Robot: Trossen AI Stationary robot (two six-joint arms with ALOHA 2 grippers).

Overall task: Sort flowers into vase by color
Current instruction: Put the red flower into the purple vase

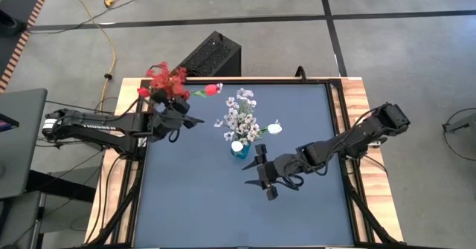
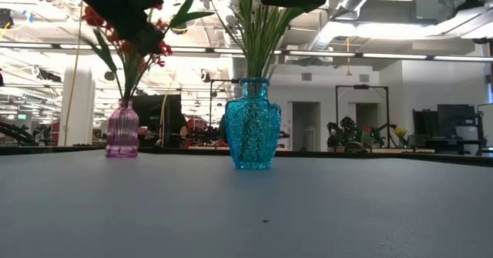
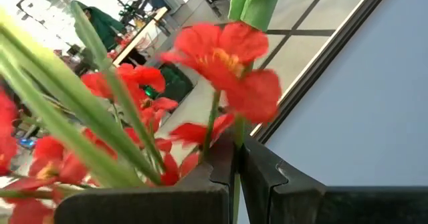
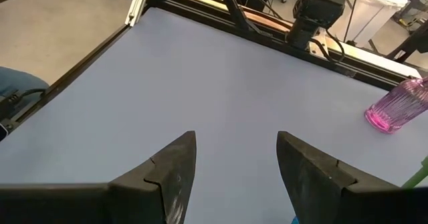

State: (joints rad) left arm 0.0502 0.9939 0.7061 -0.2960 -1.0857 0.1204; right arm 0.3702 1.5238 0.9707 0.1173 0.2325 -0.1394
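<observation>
At far left, the left tool [image 1: 184, 120] is clamped on a red flower [image 1: 213, 89] stem beside the pink vase [image 2: 122, 132]. Step in hand: inserting it; lower the stem into the neck. White flowers [image 1: 241, 115] fill the blue vase [image 2: 252, 124]. The right tool [image 1: 262, 174] hovers, fingers apart.

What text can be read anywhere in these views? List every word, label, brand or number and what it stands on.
No text reads clearly in any view.
Left arm: a line of pale lettering along its link, too small to read.
Pink vase, blue vase, table, flowers: no markings visible.
Room behind the table: nothing like a sign resolves.
</observation>
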